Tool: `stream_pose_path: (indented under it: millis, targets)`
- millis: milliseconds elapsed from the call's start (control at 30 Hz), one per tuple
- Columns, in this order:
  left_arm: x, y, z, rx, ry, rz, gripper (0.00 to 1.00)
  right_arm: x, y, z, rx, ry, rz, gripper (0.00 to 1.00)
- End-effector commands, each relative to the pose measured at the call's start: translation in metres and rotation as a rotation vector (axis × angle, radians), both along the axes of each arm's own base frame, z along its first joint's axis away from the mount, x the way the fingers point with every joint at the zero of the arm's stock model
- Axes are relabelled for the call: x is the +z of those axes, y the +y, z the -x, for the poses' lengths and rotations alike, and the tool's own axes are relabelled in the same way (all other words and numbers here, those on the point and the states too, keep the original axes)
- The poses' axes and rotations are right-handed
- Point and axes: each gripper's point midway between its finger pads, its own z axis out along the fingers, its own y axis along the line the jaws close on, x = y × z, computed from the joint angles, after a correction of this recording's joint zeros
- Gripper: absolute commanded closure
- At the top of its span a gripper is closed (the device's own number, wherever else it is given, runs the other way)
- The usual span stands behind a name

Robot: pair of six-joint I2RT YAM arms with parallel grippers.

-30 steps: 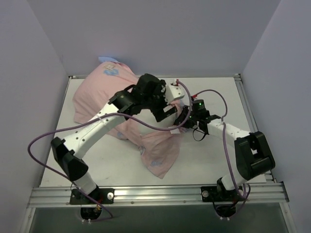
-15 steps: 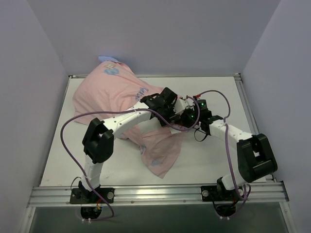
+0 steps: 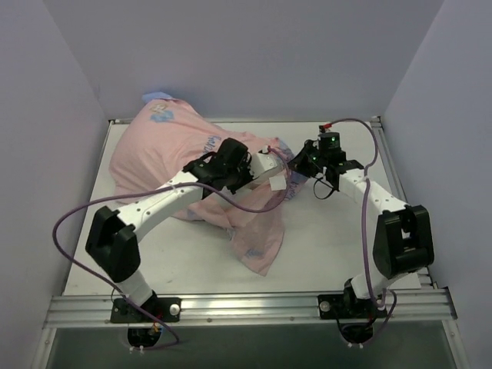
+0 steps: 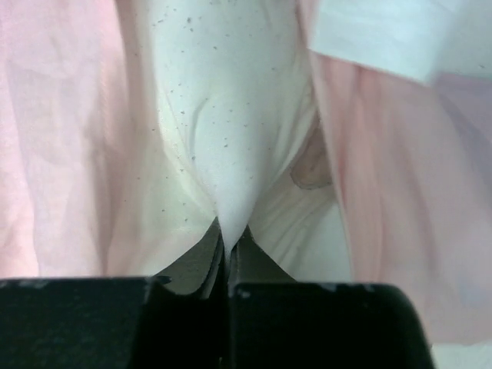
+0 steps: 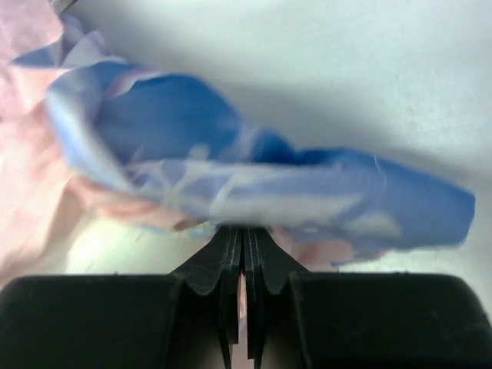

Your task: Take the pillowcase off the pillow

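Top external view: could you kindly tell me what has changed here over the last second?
The right end effector, shut on the thin pink-and-blue printed fabric pillowcase, has moved farther back and rightward, pulling that edge along. The left end effector has come down and shut on the plump white pillow. The covered bulk stays at the far left, nudged a little leftward.

The pillowcase point(image 3: 154, 150) hides most of the pillow point(image 4: 223, 115).

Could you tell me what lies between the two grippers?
Bunched pillowcase fabric, with white pillow showing, spans from left gripper to right gripper in the top view.
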Motion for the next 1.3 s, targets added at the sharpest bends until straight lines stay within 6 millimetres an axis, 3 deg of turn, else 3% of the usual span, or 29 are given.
stream_pose_path:
  millis: [0,33,67,100,167,267,333,433,533,567,633,667,700,733,767,800,833,867,900,933,1000,1033,1067,1100,1133,1167,1267]
  targets:
    - [0.019,0.047,0.041,-0.027,0.061,-0.050,0.98,-0.028,-0.059,-0.044,-0.162,0.014,0.196,1.00]
    - [0.034,0.051,0.048,-0.038,0.051,-0.019,0.98,-0.036,-0.061,-0.048,-0.162,0.027,0.208,1.00]
    - [0.038,0.053,0.058,-0.045,0.091,-0.006,0.98,-0.057,-0.063,-0.051,-0.163,0.068,0.220,1.00]
    - [0.057,0.058,0.052,-0.018,0.072,0.029,0.98,-0.067,-0.065,-0.054,-0.164,0.086,0.228,1.00]
    - [0.072,0.071,0.051,0.010,0.079,0.042,0.98,-0.091,-0.066,-0.057,-0.164,0.132,0.240,1.00]
    - [0.106,0.085,0.038,0.058,0.035,0.139,0.98,-0.096,-0.052,-0.068,-0.133,0.125,0.184,1.00]
    - [0.128,0.090,0.034,0.060,0.035,0.207,0.98,-0.094,-0.034,-0.068,-0.087,0.100,0.169,1.00]
    - [0.146,0.100,0.029,0.069,-0.032,0.190,0.98,-0.081,-0.037,-0.073,-0.088,0.082,0.154,1.00]
    - [0.157,0.106,0.026,0.079,-0.036,0.240,0.98,-0.053,-0.042,-0.082,-0.073,0.038,0.154,1.00]
    - [0.173,0.106,0.021,0.117,-0.046,0.305,0.98,-0.051,-0.042,-0.082,-0.053,0.032,0.183,1.00]
    - [0.194,0.098,0.013,0.144,-0.065,0.396,0.98,-0.051,-0.021,-0.073,0.012,0.029,0.176,1.00]
    - [0.214,0.089,0.006,0.169,-0.086,0.493,0.98,-0.041,-0.006,-0.066,0.063,0.002,0.145,1.00]
    - [0.222,0.084,0.001,0.184,-0.089,0.534,0.98,-0.035,0.015,-0.058,0.118,-0.026,0.125,1.00]
    - [0.217,0.078,-0.010,0.209,-0.068,0.554,0.98,-0.024,0.026,-0.056,0.155,-0.068,0.105,1.00]
    - [0.224,0.076,-0.020,0.268,-0.072,0.595,0.98,0.000,0.036,-0.051,0.192,-0.114,0.077,0.77]
    - [0.220,0.073,-0.027,0.295,-0.067,0.593,0.98,0.015,0.040,-0.050,0.200,-0.141,0.073,0.61]
    - [0.203,0.069,-0.040,0.333,-0.046,0.568,0.98,0.025,0.037,-0.046,0.190,-0.143,0.088,0.51]
    - [0.196,0.070,-0.047,0.364,-0.044,0.557,0.98,0.062,0.031,-0.049,0.154,-0.208,0.095,0.40]
    - [0.189,0.072,-0.053,0.393,-0.049,0.540,0.98,0.074,0.019,-0.051,0.088,-0.222,0.136,0.25]
    - [0.179,0.069,-0.057,0.403,-0.040,0.524,0.98,0.076,0.009,-0.042,0.058,-0.176,0.166,0.22]
    - [0.175,0.065,-0.062,0.410,-0.043,0.529,0.98,0.111,-0.001,-0.034,0.000,-0.228,0.193,0.18]
    - [0.172,0.060,-0.063,0.406,-0.041,0.525,0.98,0.118,0.006,-0.025,0.003,-0.240,0.189,0.17]
    - [0.175,0.058,-0.066,0.411,-0.048,0.536,0.98,0.139,0.010,-0.012,-0.001,-0.291,0.169,0.17]
    - [0.172,0.055,-0.070,0.417,-0.046,0.531,0.98,0.136,0.017,-0.004,0.005,-0.301,0.157,0.16]
    - [0.180,0.053,-0.072,0.418,-0.062,0.542,0.98,0.138,0.027,0.004,0.012,-0.316,0.139,0.16]
    - [0.182,0.052,-0.073,0.421,-0.067,0.543,0.98,0.145,0.054,0.023,0.057,-0.333,0.079,0.16]
    - [0.186,0.052,-0.077,0.432,-0.075,0.541,0.98,0.126,0.104,0.046,0.130,-0.302,-0.037,0.16]
